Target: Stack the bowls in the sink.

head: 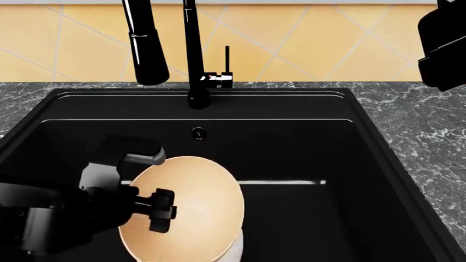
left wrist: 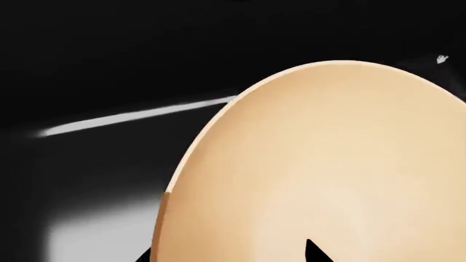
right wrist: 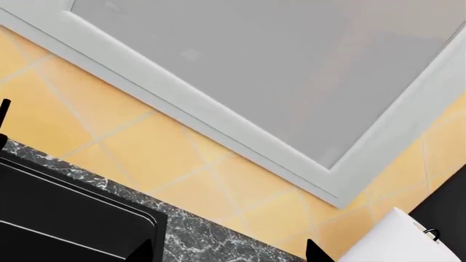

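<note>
Left gripper (head: 156, 210): my fingers are open around the rim of the pale tan round bowl (head: 193, 210).
Tan bowl: low in the matte black rectangular sink (head: 364, 136), over a glossy white bowl (head: 234, 248) peeking out.
Right gripper: raised; can't tell its opening.

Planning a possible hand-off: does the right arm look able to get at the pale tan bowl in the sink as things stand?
Probably not right away. The right arm is raised high over the marble counter, its camera facing the tiled wall, while the pale tan bowl sits low in the black sink with the left gripper at it.

Two bowls: tan bowl (head: 200, 202), white bowl (head: 234, 248); one sink (head: 378, 164)
</note>
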Controlling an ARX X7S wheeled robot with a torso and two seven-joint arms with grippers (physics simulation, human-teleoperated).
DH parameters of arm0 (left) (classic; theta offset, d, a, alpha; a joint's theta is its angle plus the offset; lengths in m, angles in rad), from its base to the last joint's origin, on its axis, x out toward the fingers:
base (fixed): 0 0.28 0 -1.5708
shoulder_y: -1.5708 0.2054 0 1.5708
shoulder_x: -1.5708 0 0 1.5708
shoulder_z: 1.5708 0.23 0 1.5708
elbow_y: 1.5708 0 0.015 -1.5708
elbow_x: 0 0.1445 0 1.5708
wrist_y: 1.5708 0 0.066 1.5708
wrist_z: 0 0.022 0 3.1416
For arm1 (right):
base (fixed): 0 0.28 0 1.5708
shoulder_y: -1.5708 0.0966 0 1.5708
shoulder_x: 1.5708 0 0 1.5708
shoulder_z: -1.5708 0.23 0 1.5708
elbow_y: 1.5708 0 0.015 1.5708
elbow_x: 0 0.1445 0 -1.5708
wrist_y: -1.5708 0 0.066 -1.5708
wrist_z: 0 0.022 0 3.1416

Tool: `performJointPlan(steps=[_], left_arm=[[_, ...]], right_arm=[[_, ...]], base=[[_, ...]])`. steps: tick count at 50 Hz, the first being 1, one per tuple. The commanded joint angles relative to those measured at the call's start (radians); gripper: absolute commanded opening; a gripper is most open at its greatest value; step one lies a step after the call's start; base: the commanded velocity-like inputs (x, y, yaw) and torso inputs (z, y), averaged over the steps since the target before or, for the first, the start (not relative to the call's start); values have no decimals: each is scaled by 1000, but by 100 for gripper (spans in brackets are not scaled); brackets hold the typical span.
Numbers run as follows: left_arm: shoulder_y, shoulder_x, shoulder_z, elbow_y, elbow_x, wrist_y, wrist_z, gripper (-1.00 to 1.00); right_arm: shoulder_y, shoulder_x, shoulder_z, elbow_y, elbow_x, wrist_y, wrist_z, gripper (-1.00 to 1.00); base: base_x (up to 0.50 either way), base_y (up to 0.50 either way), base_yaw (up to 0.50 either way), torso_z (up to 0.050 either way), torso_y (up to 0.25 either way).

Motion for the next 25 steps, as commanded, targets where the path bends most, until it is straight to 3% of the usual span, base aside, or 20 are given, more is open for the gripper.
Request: performJointPlan(steps=[1, 11, 25], left_arm=[[-22, -6, -4, 11, -1, -24, -7, 100], [-67, -25, -21, 35, -26, -50, -32, 100], [-243, -97, -82, 103, -171, -132, -170, 100]], right_arm=[[1, 4, -2, 0, 0, 0, -3, 100], [4, 7, -4, 1, 3, 2, -3, 100], [4, 11, -2, 6, 0, 4, -5, 100]], base=[[0, 0, 0, 0, 0], [0, 0, 0, 0, 0], [0, 0, 0, 0, 0]])
